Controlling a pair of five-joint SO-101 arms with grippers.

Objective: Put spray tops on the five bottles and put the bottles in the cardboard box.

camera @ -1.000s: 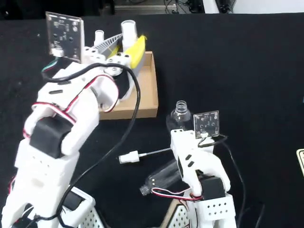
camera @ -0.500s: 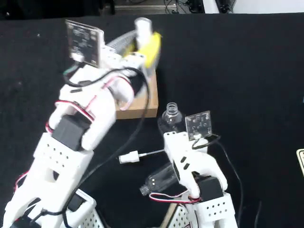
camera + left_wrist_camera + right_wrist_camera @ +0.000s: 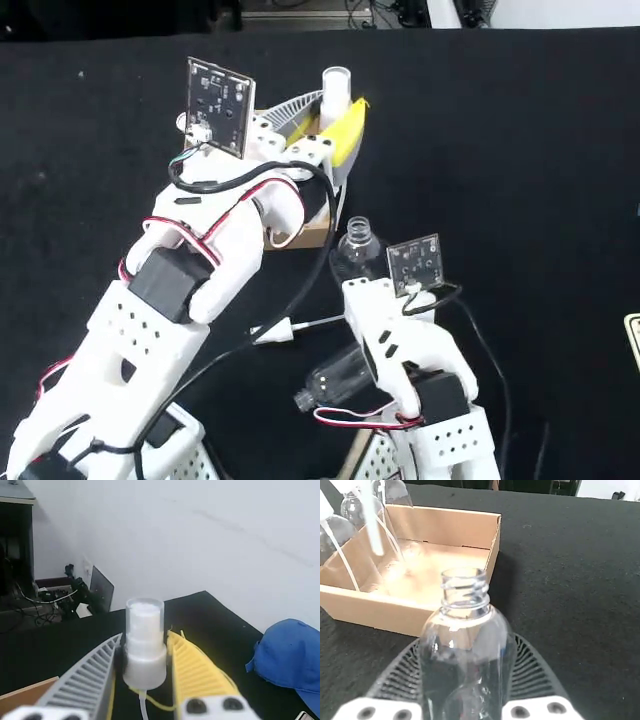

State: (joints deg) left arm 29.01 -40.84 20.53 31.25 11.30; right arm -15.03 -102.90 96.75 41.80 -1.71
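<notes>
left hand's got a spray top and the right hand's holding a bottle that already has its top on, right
Not quite. The bottle in the right hand has no top on: the right wrist view shows its threaded neck open. The left hand does hold a spray top.

Lab or workshop, black-covered table (image 3: 540, 140), tangle of cables (image 3: 55, 596) & electronics gear just beyond the table's far edge, plain white wall (image 3: 210, 535) behind the table, blue cap (image 3: 291, 655) near the table's edge
</notes>
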